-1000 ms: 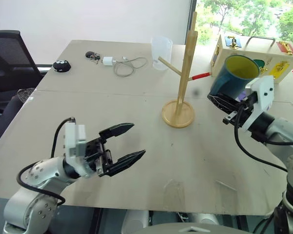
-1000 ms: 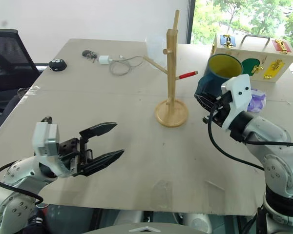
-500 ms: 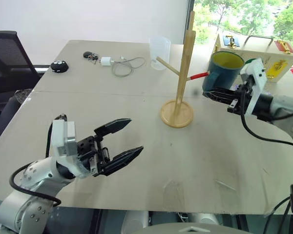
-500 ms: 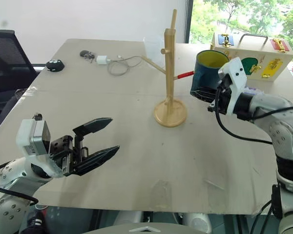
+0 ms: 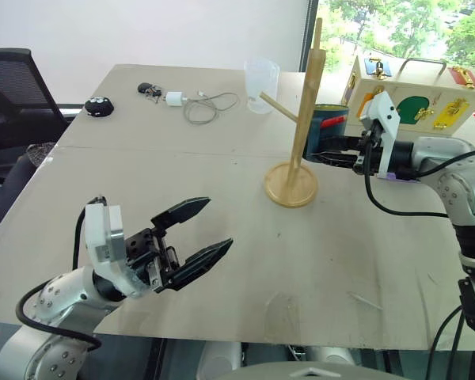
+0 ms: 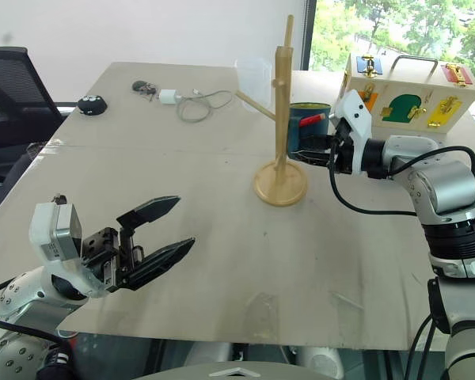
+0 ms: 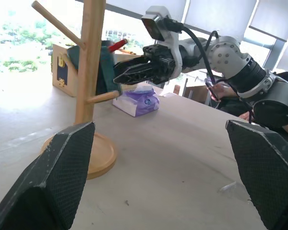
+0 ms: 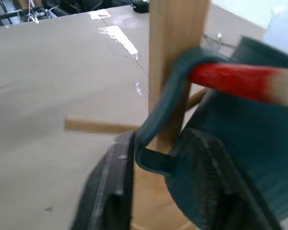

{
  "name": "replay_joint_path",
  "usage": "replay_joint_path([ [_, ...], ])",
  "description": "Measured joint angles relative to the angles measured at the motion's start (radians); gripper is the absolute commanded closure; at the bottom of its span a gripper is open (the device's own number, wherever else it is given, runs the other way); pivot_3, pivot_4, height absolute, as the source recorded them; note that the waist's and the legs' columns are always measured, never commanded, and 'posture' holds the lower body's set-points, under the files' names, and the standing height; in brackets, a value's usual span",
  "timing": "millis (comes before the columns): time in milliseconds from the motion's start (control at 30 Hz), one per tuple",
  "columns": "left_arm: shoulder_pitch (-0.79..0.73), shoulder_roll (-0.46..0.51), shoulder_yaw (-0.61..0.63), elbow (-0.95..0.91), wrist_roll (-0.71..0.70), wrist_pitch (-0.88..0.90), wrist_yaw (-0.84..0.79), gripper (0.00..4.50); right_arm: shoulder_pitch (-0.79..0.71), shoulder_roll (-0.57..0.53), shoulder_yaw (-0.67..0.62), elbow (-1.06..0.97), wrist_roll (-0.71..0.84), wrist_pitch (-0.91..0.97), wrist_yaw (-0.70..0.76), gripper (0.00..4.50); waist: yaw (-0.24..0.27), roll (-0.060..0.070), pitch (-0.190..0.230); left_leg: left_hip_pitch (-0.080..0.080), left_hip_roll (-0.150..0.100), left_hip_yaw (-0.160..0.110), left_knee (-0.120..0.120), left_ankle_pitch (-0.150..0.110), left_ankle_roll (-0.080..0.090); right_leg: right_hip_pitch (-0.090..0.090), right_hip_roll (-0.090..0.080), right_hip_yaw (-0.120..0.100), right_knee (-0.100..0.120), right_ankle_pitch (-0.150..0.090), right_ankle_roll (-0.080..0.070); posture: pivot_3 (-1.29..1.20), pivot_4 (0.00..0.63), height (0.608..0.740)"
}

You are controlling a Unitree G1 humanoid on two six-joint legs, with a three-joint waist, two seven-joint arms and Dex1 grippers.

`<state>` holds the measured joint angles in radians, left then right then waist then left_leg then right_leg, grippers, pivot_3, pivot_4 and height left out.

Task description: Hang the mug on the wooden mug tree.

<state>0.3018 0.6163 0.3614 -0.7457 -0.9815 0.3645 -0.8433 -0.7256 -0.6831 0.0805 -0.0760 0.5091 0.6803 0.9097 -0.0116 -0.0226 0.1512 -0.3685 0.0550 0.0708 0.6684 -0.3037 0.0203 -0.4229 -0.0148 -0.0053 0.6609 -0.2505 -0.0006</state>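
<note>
We see the mug (image 5: 327,124) on a peg right of the wooden mug tree (image 5: 301,127) — a latch box (image 5: 416,95) behind, a plastic cup (image 5: 260,85) behind-left.

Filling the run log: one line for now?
mug: handle over red-tipped peg | right gripper: at mug | left gripper: open, idle

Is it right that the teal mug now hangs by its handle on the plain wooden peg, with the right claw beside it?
Not quite: the mug hangs by its handle on the red-tipped peg of the mug tree, as the right wrist view shows. The right claw is indeed beside it.
</note>
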Motion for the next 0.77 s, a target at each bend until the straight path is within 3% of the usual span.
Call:
replay_joint_path([
  [100, 0.016, -0.001, 0.0, 0.0, 0.001, -0.006, -0.002, 0.0, 0.029, -0.007, -0.03, -0.047, -0.008, -0.01, -0.026, 0.38, 0.002, 0.0, 0.0, -0.001, 0.0, 0.0, 0.0, 0.0, 0.0, 0.0, -0.001, -0.001, 0.0, 0.0, 0.0, 0.0, 0.15, 0.74],
  [433, -0.011, -0.003, -0.018, 0.065, 0.065, -0.008, 0.025, 0.0, 0.38, -0.065, -0.346, -0.39, 0.16, 0.072, -0.095, 0.38, 0.006, -0.001, 0.0, -0.001, 0.0, -0.002, 0.0, 0.0, 0.0, 0.0, -0.001, -0.003, 0.0, 0.0, 0.0, 0.0, 0.15, 0.74],
  [600, 0.004, 0.006, -0.046, 0.143, 0.143, 0.01, 0.045, 0.0, 0.703, -0.073, -0.436, -0.478, 0.108, -0.005, -0.088, 0.38, 0.007, -0.001, 0.0, 0.0, 0.0, -0.001, 0.0, 0.0, 0.0, 0.002, -0.001, -0.002, 0.0, 0.0, 0.001, 0.0, 0.15, 0.74],
  [700, 0.066, 0.032, -0.056, 0.224, 0.266, 0.014, 0.067, 0.0, 0.996, -0.059, -0.522, -0.457, 0.008, -0.153, -0.037, 0.38, 0.014, -0.001, 0.0, 0.002, -0.001, -0.001, 0.0, 0.0, 0.0, 0.003, 0.0, -0.002, -0.001, -0.001, 0.002, 0.0, 0.15, 0.74],
  [767, 0.091, 0.032, -0.058, 0.285, 0.293, 0.014, 0.05, 0.0, 1.086, -0.045, -0.54, -0.42, -0.033, -0.219, -0.016, 0.38, 0.005, -0.001, 0.0, 0.002, 0.0, 0.0, 0.0, 0.0, 0.0, 0.003, -0.001, -0.001, 0.0, -0.003, 0.004, 0.0, 0.15, 0.74],
])
